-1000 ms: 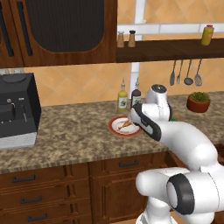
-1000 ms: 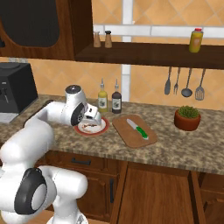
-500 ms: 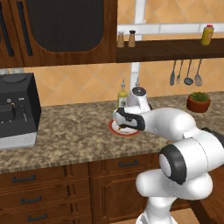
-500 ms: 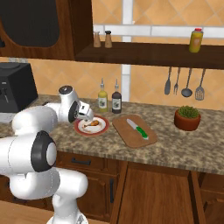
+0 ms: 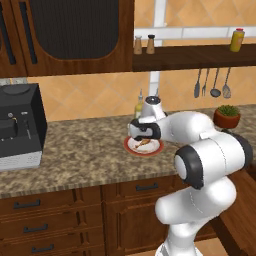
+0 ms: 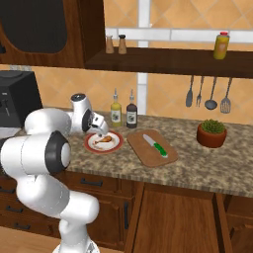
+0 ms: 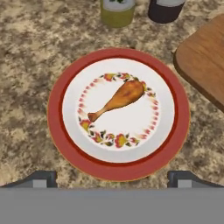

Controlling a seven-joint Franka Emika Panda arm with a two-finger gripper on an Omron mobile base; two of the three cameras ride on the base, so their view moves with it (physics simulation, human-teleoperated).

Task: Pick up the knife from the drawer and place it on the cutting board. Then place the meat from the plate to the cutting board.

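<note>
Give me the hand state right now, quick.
Hand: open, holding nothing, poised over the drumstick on the plate.

— What does the arm look like?

— Glossy white, built of fat rounded segments like swollen tubes. The elbow bulges into a big smooth ball.

— And the joints?

— Dark. Each has a round black cap ringed in grey, plain on the near joint in both base views. A black band also wraps the white wrist.

— The hand end?

— A short white cylinder with a flat grey top sits on the wrist. The gripper shows two small dark grey finger tips, blocky with lighter patches.
</note>
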